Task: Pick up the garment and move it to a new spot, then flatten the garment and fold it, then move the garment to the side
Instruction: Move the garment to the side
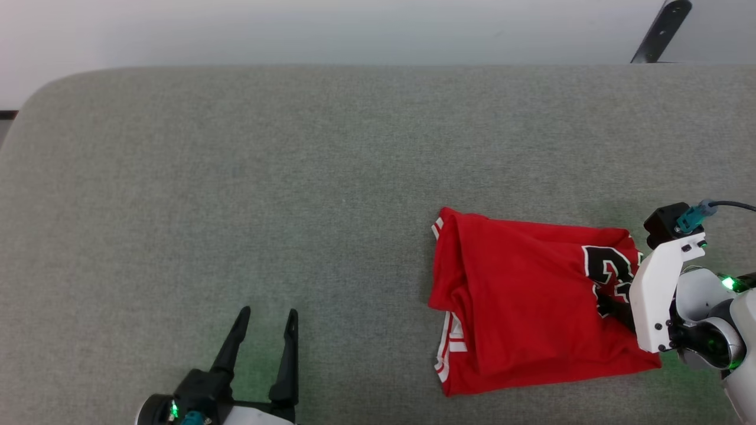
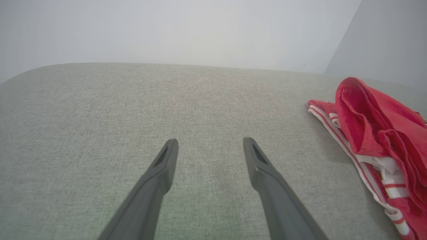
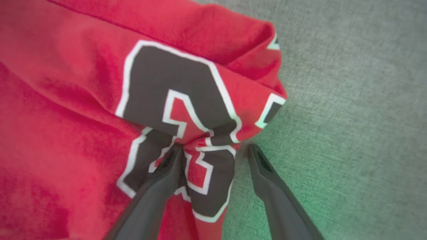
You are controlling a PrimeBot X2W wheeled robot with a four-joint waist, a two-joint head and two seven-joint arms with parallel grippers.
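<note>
Checker: garment (image 1: 520, 295) position?
Recorder: folded, lower right of head view, on grey table (image 1: 295, 177).
Checker: pincers?
Recorder: right pincer (image 3: 213, 150) wide open astride printed edge, no grip; left pincer (image 1: 269, 316) open, empty.

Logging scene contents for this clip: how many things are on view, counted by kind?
Garments: 1, the red garment
Grippers: 2, the left gripper and the right gripper, both open
Surfaces: 1, the grey padded surface
Total: 4

Garment (image 1: 520, 307) on cushion (image 1: 236, 177), right of left pincer (image 1: 269, 313).
</note>
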